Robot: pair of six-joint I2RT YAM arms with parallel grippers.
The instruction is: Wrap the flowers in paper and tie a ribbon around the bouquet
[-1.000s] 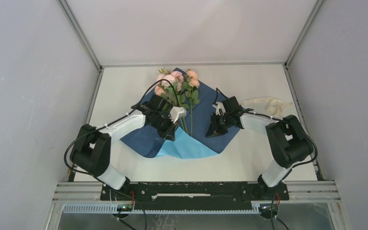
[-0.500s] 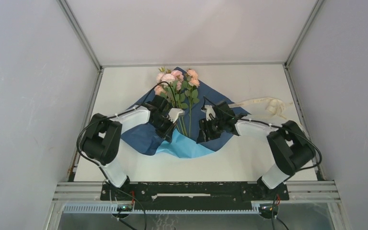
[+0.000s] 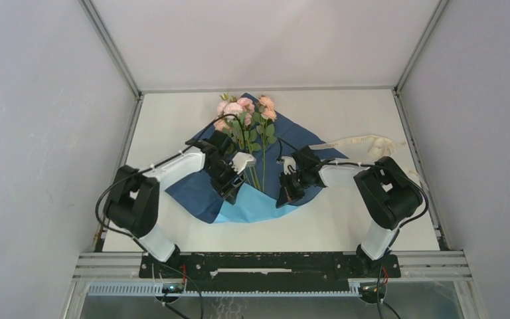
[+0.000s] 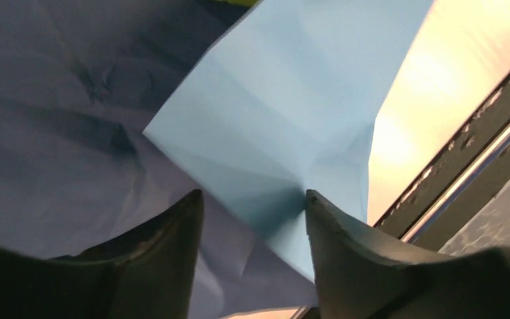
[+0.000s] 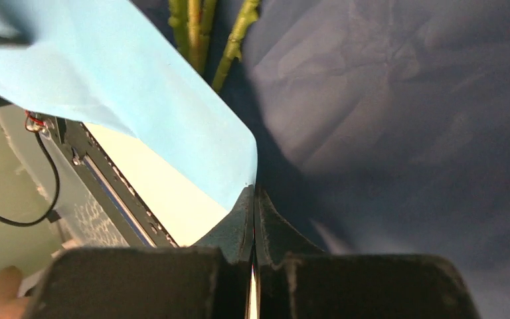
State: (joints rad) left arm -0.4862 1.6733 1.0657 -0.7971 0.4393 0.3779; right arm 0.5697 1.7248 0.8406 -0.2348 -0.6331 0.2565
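White table [image 3: 345, 219], paper [image 5: 372, 133] edge — seemingly nipped by right pincer [image 5: 254, 196]

R tool [image 5: 253, 194] tips pinch light-blue paper [image 5: 139, 86] fold edge; stems [image 5: 234, 41] above

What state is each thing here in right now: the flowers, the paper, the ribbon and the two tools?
flowers, lying on the paper, not yet wrapped.
paper, spread out, near corner folded over with its lighter face up.
ribbon, loose on the table at the right, untied.
left tool, open, astride the folded flap.
right tool, shut on the paper's folded edge.
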